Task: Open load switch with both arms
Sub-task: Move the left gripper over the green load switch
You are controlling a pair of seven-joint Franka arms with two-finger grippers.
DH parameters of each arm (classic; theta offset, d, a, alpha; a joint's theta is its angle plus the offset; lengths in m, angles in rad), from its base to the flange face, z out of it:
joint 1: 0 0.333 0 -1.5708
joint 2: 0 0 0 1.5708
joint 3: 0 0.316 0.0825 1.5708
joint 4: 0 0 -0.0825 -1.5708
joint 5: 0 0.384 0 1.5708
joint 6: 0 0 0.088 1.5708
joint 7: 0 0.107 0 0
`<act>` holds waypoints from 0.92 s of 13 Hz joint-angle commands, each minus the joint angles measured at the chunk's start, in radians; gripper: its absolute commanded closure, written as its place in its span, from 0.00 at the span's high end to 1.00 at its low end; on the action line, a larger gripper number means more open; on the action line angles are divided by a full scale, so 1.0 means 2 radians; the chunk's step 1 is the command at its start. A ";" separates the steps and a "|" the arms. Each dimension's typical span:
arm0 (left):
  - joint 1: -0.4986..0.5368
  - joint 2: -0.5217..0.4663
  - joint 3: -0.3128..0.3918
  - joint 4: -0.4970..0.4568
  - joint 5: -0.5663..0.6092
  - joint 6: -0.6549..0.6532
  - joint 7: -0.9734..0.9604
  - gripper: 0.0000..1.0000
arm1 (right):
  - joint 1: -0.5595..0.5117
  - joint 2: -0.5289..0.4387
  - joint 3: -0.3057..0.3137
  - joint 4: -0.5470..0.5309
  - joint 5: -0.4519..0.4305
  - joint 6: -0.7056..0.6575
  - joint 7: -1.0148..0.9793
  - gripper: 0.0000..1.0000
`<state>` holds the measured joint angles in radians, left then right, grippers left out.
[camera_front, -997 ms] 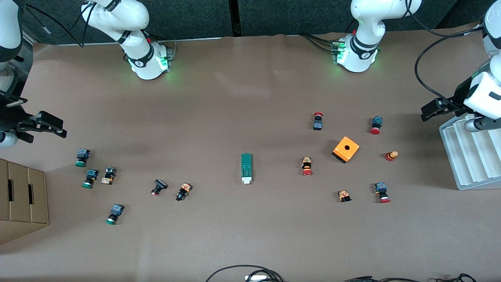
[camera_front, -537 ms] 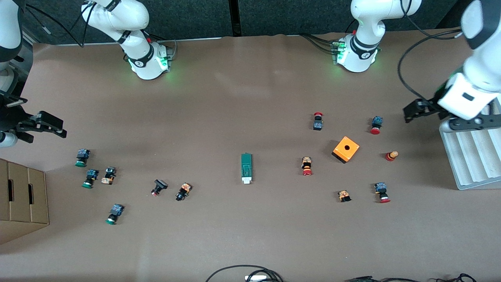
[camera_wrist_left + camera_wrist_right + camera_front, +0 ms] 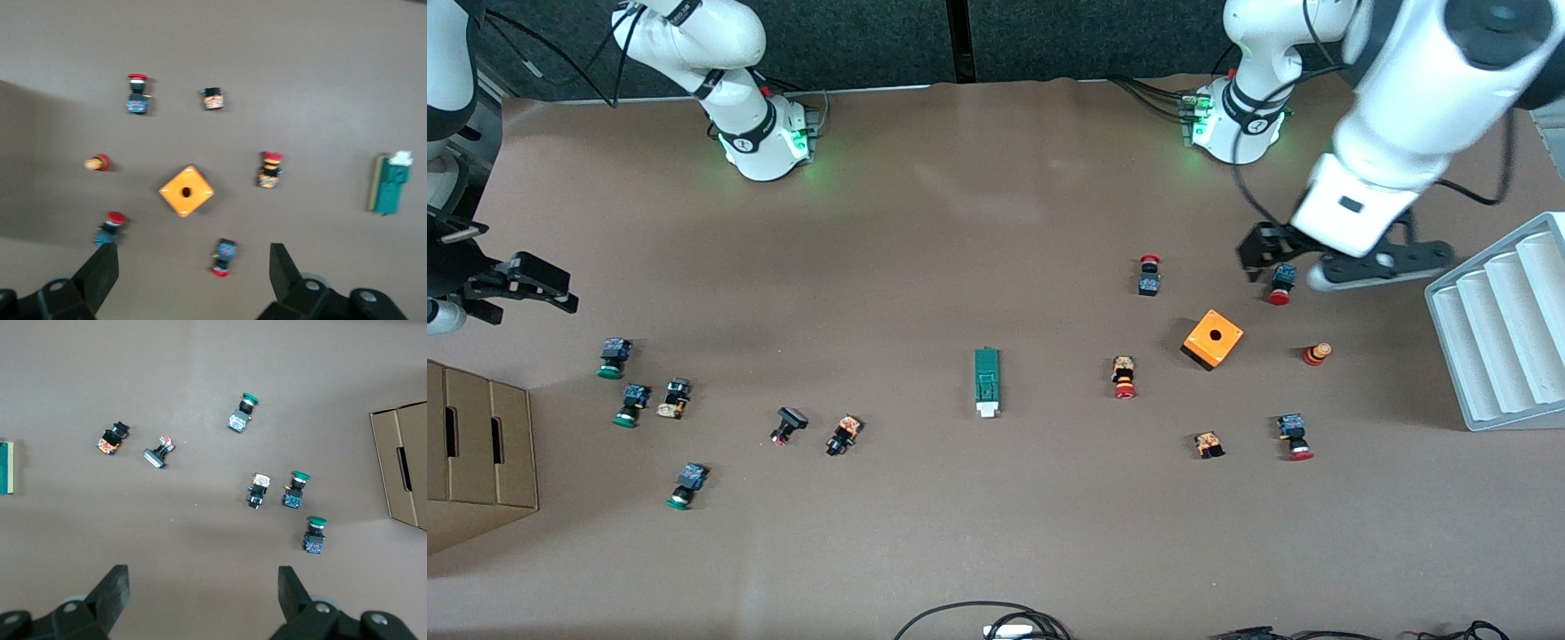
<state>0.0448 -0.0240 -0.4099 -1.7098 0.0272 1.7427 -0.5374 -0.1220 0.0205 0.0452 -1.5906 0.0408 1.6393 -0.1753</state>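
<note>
The load switch (image 3: 986, 382), a narrow green block with a white tab end, lies flat in the middle of the table with nothing touching it. It also shows as the load switch (image 3: 390, 192) in the left wrist view, and its end shows as the load switch (image 3: 7, 467) at the edge of the right wrist view. My left gripper (image 3: 1263, 265) (image 3: 193, 257) hangs open and empty over a red-capped button (image 3: 1280, 284) near the orange cube. My right gripper (image 3: 559, 290) (image 3: 203, 577) waits open and empty over bare table at the right arm's end.
An orange cube (image 3: 1213, 339) with a hole sits among several red-capped buttons toward the left arm's end. Green-capped buttons (image 3: 612, 358) lie toward the right arm's end. A white ribbed tray (image 3: 1503, 329) and a cardboard box (image 3: 480, 444) stand at the table's two ends.
The left arm has swung from above the white tray toward the middle of the table, and its gripper now hangs over a red-capped button. The right arm has not moved.
</note>
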 commanded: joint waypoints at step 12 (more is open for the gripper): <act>-0.130 0.164 -0.123 0.010 0.307 0.156 -0.457 1.00 | -0.001 -0.001 -0.002 0.001 -0.009 -0.004 -0.001 1.00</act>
<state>-0.1395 0.2382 -0.6585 -1.7125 0.5182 2.0483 -1.2806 -0.1231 0.0207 0.0417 -1.5907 0.0408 1.6392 -0.1754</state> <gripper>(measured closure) 0.000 0.000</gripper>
